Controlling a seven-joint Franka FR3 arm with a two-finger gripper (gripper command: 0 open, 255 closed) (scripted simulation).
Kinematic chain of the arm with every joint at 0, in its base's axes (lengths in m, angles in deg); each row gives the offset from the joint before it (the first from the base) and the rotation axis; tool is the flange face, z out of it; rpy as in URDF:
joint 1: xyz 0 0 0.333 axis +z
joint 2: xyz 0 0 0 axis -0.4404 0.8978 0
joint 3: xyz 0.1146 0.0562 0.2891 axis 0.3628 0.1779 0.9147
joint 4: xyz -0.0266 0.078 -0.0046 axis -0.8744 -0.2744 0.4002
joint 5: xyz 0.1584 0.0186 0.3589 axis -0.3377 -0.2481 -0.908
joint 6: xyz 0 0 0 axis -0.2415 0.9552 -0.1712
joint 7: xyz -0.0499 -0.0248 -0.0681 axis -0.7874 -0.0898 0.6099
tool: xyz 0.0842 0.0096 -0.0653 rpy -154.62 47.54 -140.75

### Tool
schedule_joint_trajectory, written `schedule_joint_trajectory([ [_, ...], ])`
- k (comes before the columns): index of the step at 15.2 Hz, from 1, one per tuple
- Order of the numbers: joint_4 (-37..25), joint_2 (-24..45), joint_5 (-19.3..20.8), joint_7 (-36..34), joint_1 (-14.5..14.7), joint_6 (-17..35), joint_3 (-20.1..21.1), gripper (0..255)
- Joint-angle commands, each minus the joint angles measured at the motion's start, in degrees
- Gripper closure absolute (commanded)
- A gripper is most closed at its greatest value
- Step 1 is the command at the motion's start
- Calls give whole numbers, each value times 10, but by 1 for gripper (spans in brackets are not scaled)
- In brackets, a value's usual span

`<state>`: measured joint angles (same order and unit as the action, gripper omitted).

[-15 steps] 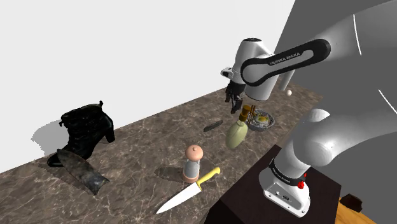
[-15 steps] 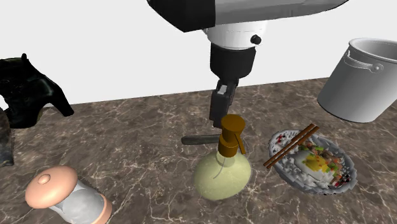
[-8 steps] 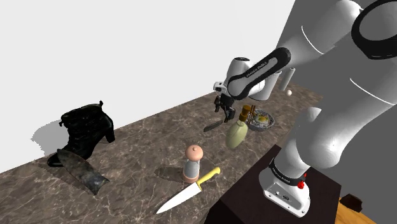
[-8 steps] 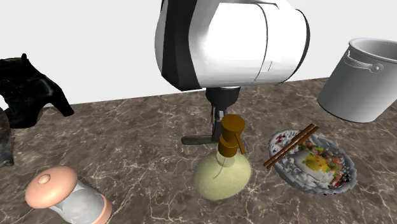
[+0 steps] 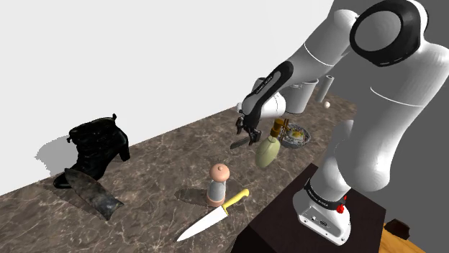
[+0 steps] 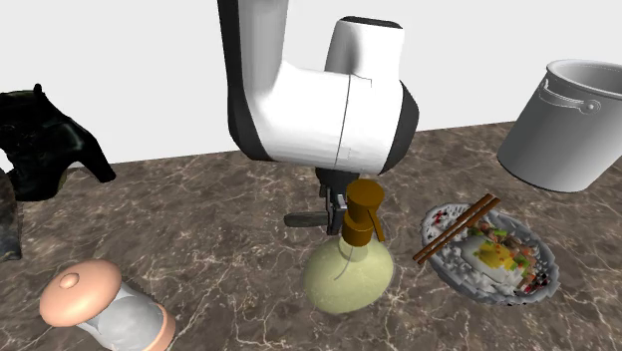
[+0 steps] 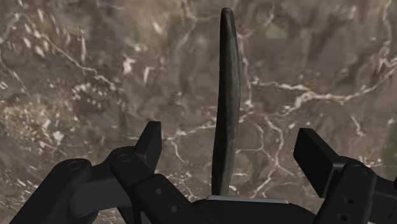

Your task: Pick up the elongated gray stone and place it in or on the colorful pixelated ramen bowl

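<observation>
Looking along the end effector [image 7: 232, 145], where does the elongated dark gray stone [image 7: 227, 95] lie?

Directly beneath it, on the marble table [image 7: 76, 76], centred in the gap. Its long axis runs away from the palm, crosswise to the fingers' closing line.

And the grip?

Released: the fingers stand wide apart, one on each side of the stone, touching nothing. I'd judge a short descent, then a squeeze across the narrow width. The ramen bowl [image 6: 451, 264] sits off to the end effector's side, past the soap dispenser [image 6: 346, 274].
</observation>
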<state>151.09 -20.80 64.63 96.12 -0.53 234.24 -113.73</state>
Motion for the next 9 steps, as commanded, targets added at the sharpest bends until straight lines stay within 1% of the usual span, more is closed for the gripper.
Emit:
schedule_joint_trajectory([
  [1,-6,28,-55,41,-2,14,14,0],
  [2,-11,47,-94,69,-7,23,27,0],
  [9,-11,47,-93,68,-9,23,30,0],
])
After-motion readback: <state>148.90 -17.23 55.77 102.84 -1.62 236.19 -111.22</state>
